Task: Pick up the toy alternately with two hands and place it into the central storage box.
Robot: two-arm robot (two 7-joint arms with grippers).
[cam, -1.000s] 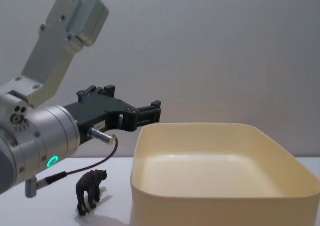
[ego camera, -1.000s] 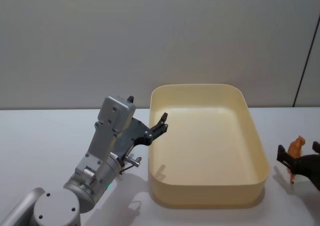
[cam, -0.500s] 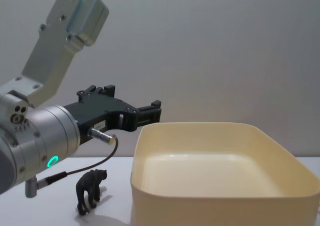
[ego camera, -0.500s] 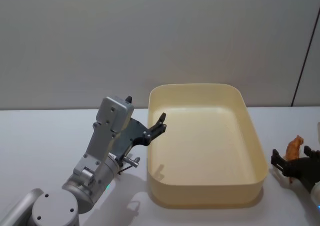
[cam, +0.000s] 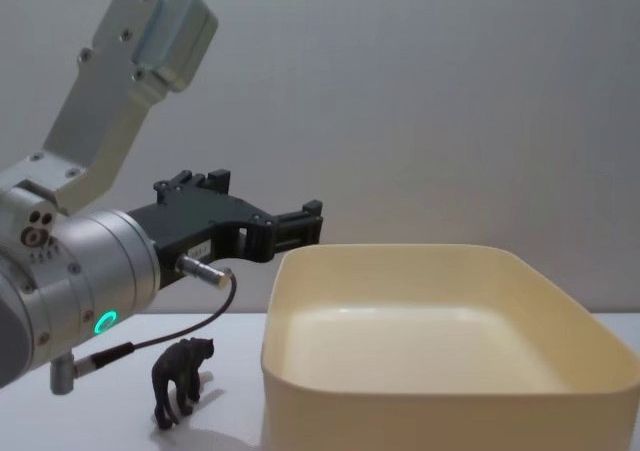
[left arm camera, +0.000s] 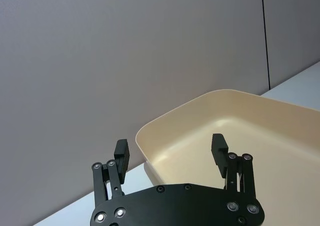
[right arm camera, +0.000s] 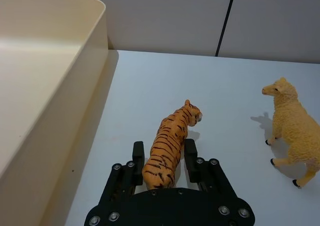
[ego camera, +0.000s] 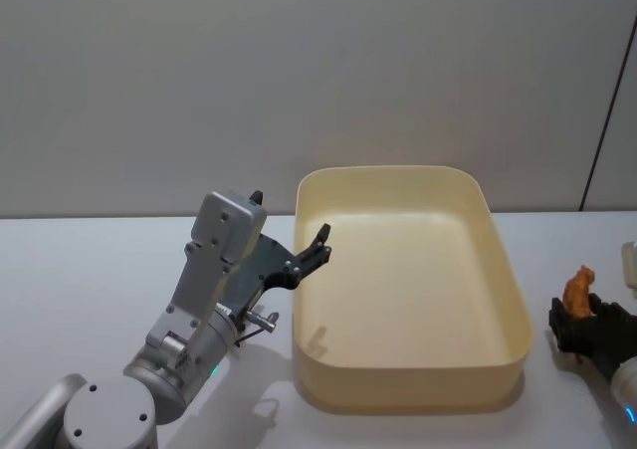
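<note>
Bare table (right arm camera: pixel 150 85) — R fingers (right arm camera: pixel 190 152) round tiger (right arm camera: pixel 169 147)

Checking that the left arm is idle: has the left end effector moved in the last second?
No. In the chest view the left end effector hangs open at the same spot by the far left rim corner of the storage box.

My left pincer (left arm camera: pixel 170 147) is flat black with silver screws (left arm camera: pixel 231 206), on a silver wrist (cam: pixel 70 286) with a green ring light (cam: pixel 104 322).
</note>
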